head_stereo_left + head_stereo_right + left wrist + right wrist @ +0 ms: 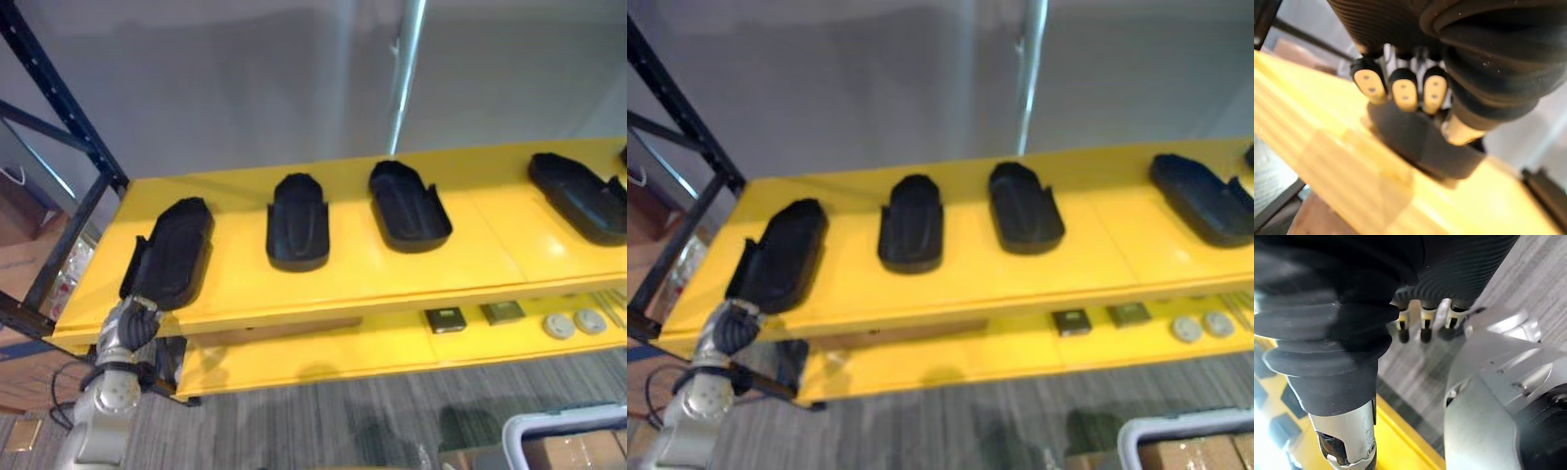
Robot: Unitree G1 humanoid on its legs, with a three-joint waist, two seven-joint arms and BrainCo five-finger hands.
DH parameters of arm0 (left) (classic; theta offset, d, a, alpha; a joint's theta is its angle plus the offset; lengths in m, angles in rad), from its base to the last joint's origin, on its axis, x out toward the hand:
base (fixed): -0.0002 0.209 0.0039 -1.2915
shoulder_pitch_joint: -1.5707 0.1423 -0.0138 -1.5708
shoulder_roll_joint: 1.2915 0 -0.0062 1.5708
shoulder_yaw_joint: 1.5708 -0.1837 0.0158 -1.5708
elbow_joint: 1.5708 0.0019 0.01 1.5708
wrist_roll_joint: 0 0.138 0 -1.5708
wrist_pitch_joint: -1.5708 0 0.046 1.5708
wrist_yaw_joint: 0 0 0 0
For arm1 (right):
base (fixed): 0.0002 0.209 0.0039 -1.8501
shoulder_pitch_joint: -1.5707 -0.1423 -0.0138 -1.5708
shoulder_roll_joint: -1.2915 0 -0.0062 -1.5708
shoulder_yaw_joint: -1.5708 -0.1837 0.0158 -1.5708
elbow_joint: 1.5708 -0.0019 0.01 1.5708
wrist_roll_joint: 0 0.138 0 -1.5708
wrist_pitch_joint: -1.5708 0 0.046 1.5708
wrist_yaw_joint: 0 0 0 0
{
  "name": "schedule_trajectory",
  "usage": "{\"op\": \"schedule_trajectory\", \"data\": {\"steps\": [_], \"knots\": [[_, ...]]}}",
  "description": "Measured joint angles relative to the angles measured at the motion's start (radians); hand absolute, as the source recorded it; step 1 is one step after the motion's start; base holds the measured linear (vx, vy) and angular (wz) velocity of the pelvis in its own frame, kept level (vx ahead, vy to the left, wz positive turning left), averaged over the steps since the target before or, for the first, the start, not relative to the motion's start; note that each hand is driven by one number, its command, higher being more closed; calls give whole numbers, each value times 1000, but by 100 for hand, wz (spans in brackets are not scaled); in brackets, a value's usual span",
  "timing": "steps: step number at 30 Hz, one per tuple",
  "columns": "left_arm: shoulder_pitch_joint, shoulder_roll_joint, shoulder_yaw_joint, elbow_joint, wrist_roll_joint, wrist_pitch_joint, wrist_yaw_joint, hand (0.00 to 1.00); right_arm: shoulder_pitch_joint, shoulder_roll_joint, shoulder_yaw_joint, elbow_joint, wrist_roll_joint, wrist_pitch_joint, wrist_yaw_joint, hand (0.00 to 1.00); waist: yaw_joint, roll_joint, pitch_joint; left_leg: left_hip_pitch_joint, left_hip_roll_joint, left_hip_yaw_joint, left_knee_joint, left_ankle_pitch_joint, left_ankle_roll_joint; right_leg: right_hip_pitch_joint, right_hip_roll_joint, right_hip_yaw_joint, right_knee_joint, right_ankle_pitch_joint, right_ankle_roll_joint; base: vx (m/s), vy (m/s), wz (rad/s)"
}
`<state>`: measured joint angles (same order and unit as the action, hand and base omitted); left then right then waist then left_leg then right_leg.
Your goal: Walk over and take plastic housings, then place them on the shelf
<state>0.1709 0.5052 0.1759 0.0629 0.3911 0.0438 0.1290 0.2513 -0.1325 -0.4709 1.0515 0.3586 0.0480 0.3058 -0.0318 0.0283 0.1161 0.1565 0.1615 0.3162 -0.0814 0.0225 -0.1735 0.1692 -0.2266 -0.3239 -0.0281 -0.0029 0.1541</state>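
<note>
Yellow shelf (490,255) bore a row of black plastic housings (409,206); left hand (132,323) curled its fingers on the leftmost housing (171,250); right hand (1423,323) hung loose, empty.

rightmost housing (580,199) cropped, white-rimmed bin (549,423) cropped

Two dark square parts (446,319) beside two pale round discs (558,326), grey carpet (323,421), a white-rimmed bin (563,417).

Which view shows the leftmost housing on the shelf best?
Left eye view: the whole leftmost housing lies on the shelf, with the left hand at its near end. Right eye view matches; left wrist view shows that end up close.
</note>
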Motion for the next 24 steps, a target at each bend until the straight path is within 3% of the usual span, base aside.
{"op": "schedule_trajectory", "data": {"steps": [9, 24], "knots": [[-27, 39, -1, 13, -1, 22, -17, 100, 1, 0, -1, 0, -1, 0, 0, 0, -8, 1, -1, 2, 0, 12, 0, -1, 0, -5, 0, 11, -1, 3, 0, 0, 2, -2], [-85, 42, -1, 126, -3, 30, -36, 100, 7, 0, -6, -1, -1, 1, -2, 0, -9, 3, -14, 7, 0, 25, 0, -1, 0, -12, 0, 27, -1, 8, 3, -2, 2, -2]]}}
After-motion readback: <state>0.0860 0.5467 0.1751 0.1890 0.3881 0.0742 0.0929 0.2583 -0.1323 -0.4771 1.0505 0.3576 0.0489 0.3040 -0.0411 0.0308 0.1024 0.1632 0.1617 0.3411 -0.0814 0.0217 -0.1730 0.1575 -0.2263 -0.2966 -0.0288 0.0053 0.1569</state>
